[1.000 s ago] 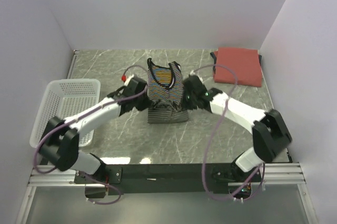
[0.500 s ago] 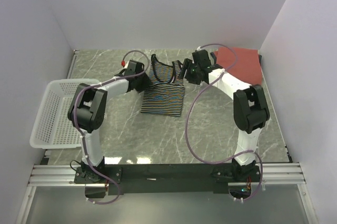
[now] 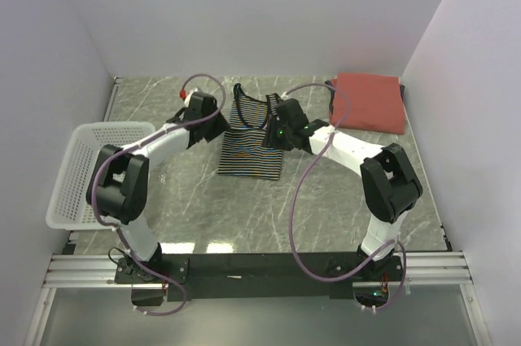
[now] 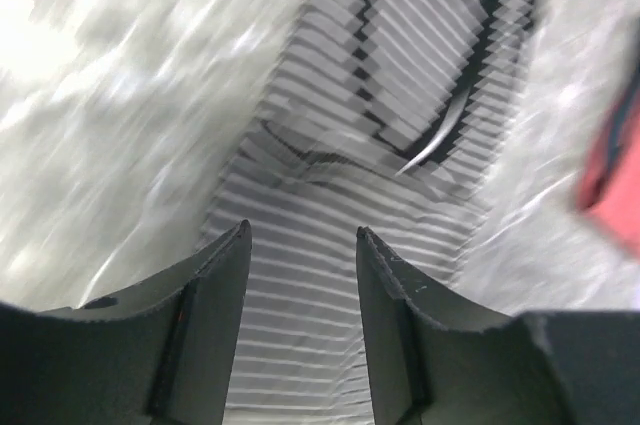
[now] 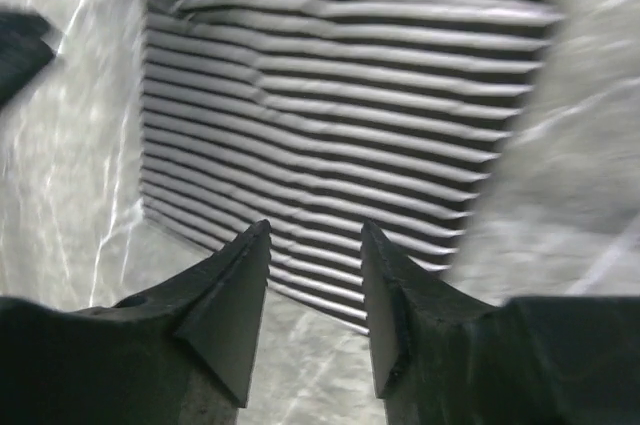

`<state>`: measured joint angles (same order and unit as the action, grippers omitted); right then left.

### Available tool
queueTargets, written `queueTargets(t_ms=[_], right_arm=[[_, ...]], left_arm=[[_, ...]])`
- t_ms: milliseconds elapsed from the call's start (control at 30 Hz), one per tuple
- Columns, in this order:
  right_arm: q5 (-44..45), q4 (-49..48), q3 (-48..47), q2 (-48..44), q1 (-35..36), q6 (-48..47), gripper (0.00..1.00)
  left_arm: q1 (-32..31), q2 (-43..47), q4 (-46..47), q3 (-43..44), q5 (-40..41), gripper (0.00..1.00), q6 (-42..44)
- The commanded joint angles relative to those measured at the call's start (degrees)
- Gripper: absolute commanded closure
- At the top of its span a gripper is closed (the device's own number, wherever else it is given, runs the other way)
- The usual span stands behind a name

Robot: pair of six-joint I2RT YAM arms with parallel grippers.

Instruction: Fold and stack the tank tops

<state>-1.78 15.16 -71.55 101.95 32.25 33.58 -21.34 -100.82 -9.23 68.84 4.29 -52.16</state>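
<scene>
A grey, white-veined marble-look worktop [image 3: 326, 199] is filling the middle of the overhead view and carrying three things. A black-and-white striped tank top [image 3: 252, 151] is lying flat just above the centre of the frame, its straps pointing toward the top edge and its lower part spreading out as a rough rectangle. A rust-red top [image 3: 370, 102] is sitting folded into a neat rectangle in the upper right corner, well apart from the striped one. A white mesh basket [image 3: 81, 175] is resting at the worktop's left edge.
</scene>
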Motion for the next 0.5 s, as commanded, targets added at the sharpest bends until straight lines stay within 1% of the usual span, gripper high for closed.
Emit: queueTargets(t_ms=[0,67,133,167,233,267,300,333,400,467], right_arm=[[2.93,-2.14,2.36,0.36,2.03,1.04,0.5],[2.31,-4.43,5.27,0.53,2.11,1.75,0.49],[2.31,-3.39,5.11,2.1,2.64,1.4,0.5],[2.66,-2.6,5.45,2.2,3.16,1.31,0.52],[3.01,-3.29,8.86,0.45,3.96,1.57,0.52],[3.27,-4.25,10.19,-0.43,4.22,1.83,0.5],[3.28,-4.52,11.59,-1.31,4.49,2.27,0.48],[3.28,-5.13,14.04,-2.88,4.58,3.15,0.45],[3.45,-6.19,16.08,-4.3,4.66,3.94,0.43],[3.71,-6.89,18.28,-5.71,4.66,5.17,0.43]], left_arm=[[-1.24,7.01,-1.76,-8.43,2.56,0.47,-0.31],[-1.42,8.96,-0.61,-13.52,2.21,0.46,0.48],[-1.86,10.72,-0.96,-15.92,1.69,0.47,0.92],[-2.03,11.6,-0.44,-18.8,0.81,0.47,1.27],[-2.82,14.67,0.18,-22.06,0.45,0.43,1.1],[-3.0,15.9,1.31,-25.39,0.02,0.4,0.92],[-3.09,18.26,2.54,-27.16,-0.95,0.34,0.66],[-3.09,19.07,3.69,-28.74,-2.0,0.33,0.57],[-3.09,19.95,6.06,-31.74,-3.85,0.3,0.39],[-3.09,19.17,6.94,-32.62,-4.55,0.3,0.22]])
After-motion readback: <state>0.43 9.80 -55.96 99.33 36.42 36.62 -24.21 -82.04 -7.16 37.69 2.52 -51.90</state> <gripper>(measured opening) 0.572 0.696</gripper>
